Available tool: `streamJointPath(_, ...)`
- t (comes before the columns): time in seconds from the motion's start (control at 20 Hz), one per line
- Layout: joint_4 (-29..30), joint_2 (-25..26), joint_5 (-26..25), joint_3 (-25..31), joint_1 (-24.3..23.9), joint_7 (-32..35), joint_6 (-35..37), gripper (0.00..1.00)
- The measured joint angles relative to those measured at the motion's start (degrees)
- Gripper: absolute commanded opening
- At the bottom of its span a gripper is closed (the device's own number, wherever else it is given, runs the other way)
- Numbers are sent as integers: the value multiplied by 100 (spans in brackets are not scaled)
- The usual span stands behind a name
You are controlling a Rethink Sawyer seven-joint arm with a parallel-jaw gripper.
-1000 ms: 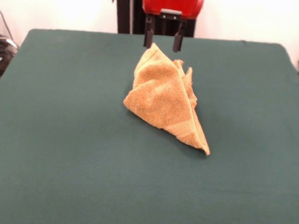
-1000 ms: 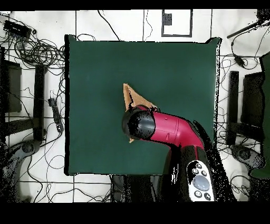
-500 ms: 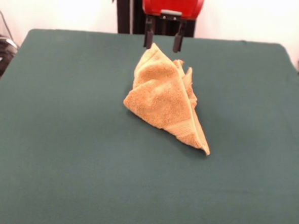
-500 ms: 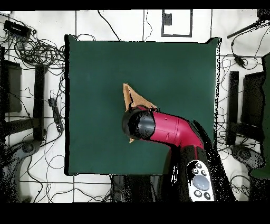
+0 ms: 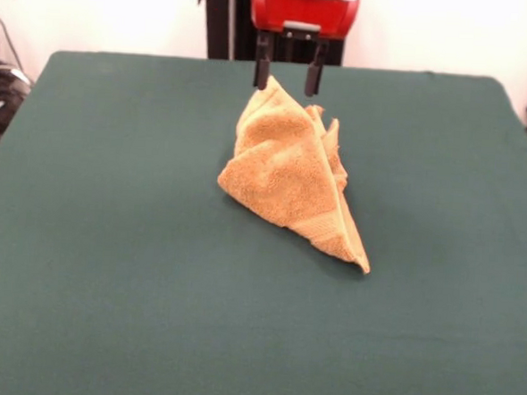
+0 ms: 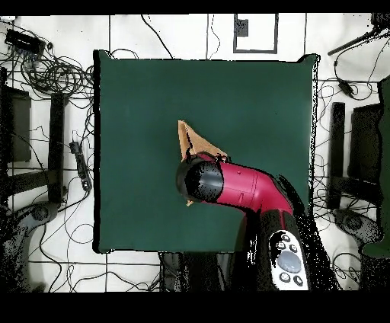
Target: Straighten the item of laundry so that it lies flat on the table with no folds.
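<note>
The orange-tan towel (image 5: 292, 175) lies crumpled in a folded, roughly triangular heap on the dark green table (image 5: 109, 242), a little beyond its middle. One pointed corner reaches toward the near right. My gripper (image 5: 288, 81) hangs open well above the heap, its two dark fingers apart and holding nothing. In the overhead view the red arm (image 6: 244, 187) covers most of the towel (image 6: 192, 139); only a tan wedge shows beyond it. The gripper itself is hidden there.
Cables, stands and equipment (image 6: 46, 91) ring the table on the floor. The robot's black pedestal (image 5: 222, 20) stands behind the table's far edge.
The gripper has lowered very slightly; the towel has not moved.
</note>
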Motion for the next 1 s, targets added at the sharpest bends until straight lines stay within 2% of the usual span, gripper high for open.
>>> streamJointPath(0.55,58,365,-148,1,-1,0,-596,100)
streamJointPath(1.0,284,396,-249,0,-38,0,-766,100)
